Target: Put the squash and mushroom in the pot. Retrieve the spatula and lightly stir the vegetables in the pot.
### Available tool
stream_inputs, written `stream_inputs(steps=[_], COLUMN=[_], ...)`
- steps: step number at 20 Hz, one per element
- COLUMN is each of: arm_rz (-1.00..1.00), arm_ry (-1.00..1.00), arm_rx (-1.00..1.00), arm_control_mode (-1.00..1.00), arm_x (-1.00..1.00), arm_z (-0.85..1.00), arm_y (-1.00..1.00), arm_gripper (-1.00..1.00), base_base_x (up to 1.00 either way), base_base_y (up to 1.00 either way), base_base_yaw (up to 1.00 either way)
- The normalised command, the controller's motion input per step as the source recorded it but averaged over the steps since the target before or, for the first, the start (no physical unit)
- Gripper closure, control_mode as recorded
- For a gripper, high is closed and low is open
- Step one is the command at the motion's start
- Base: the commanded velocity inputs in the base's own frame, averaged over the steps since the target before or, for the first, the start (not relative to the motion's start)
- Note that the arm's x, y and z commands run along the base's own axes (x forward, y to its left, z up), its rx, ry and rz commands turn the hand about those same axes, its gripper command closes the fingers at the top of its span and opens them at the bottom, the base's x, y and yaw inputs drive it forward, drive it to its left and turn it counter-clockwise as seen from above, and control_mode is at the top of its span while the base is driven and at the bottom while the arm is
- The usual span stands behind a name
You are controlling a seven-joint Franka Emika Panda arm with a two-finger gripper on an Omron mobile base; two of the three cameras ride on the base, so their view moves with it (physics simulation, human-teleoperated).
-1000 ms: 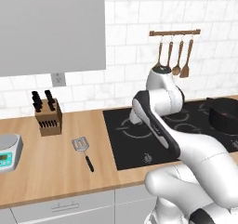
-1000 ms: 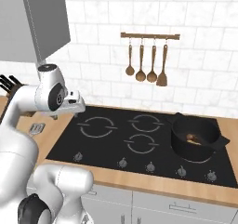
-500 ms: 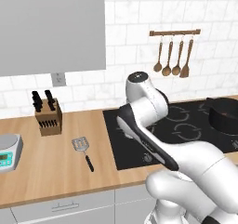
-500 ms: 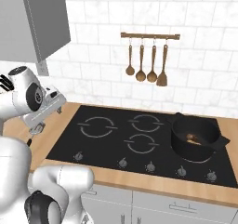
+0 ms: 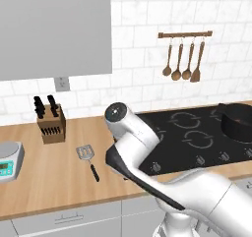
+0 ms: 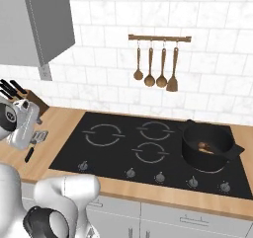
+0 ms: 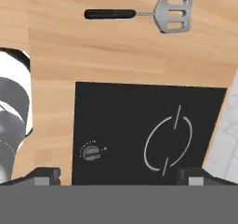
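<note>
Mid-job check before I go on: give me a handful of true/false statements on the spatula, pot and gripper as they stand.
1. The spatula lies flat on the wooden counter. True.
2. The pot sits on the cooktop. True.
3. The gripper is shut on the spatula. False: its jaws are open and empty, and the spatula lies apart.
4. The spatula hangs from the wall rail. False: only wooden utensils hang there.

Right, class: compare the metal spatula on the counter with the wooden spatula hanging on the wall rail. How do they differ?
The metal spatula lies flat on the wooden counter; the wooden spatula hangs upright from the rail. The metal spatula has a slotted silver head and black handle; the wooden spatula is brown throughout. Both have a flat head on a slim handle.
</note>
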Motion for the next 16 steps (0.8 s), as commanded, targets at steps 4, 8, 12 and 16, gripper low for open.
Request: stream_inputs(steps=[4, 8, 12, 16], arm_rz=[0.73, 0.62, 0.59, 0.42], arm_ry=[0.10, 0.27, 0.24, 0.02], arm_rx=[-0.36, -0.21, -0.19, -0.27], arm_control_mode=[-1.00, -1.00, -1.00, -1.00], arm_x=[-0.03, 0.16, 0.11, -0.05], arm_z=[-0.15, 0.00, -0.07, -0.41], arm_y=[0.38, 0.38, 0.51, 0.67], arm_gripper=[-1.00, -1.00, -1.00, -1.00], base_base_x=[0.00, 0.00, 0.00, 0.00], base_base_y=[0.00, 0.00, 0.00, 0.00], base_base_yaw=[0.00, 0.00, 0.00, 0.00])
